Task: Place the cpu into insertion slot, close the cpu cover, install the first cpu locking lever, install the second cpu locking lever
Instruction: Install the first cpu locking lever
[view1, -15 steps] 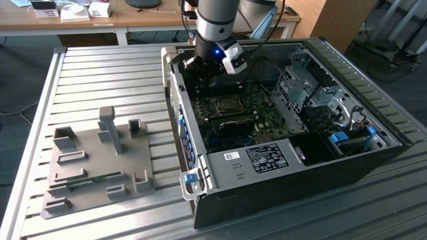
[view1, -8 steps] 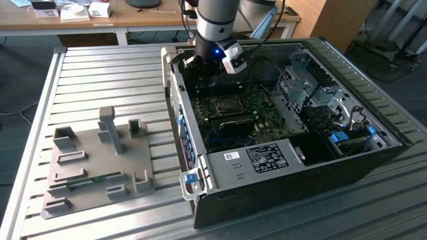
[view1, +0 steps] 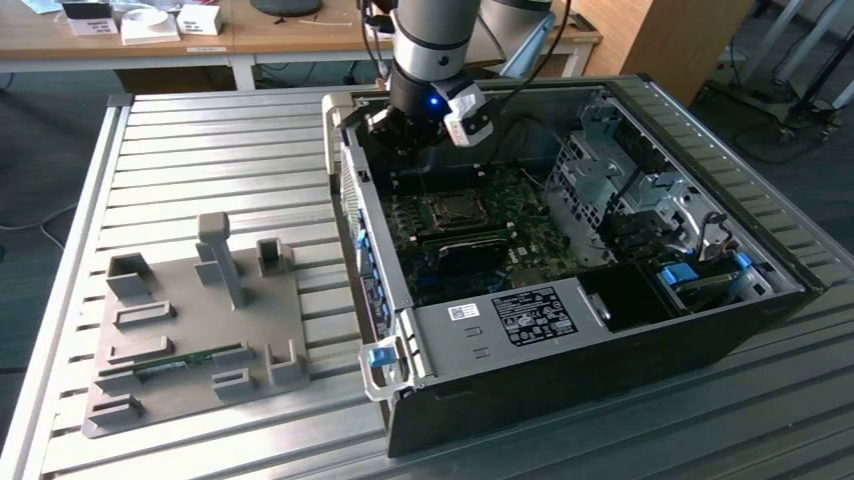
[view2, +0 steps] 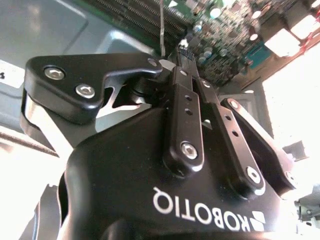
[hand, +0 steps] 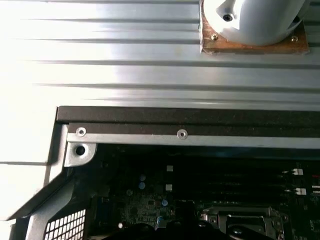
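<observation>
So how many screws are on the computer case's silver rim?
2 on the silver rim: one screw near its corner, the other farther along. More may be hidden.

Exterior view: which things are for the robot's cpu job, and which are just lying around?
For the job:
- tool, at the open computer case
- insertion slot on the motherboard

Just lying about:
- grey holder tray with a green circuit strip in it
- white boxes on the desk behind
</observation>
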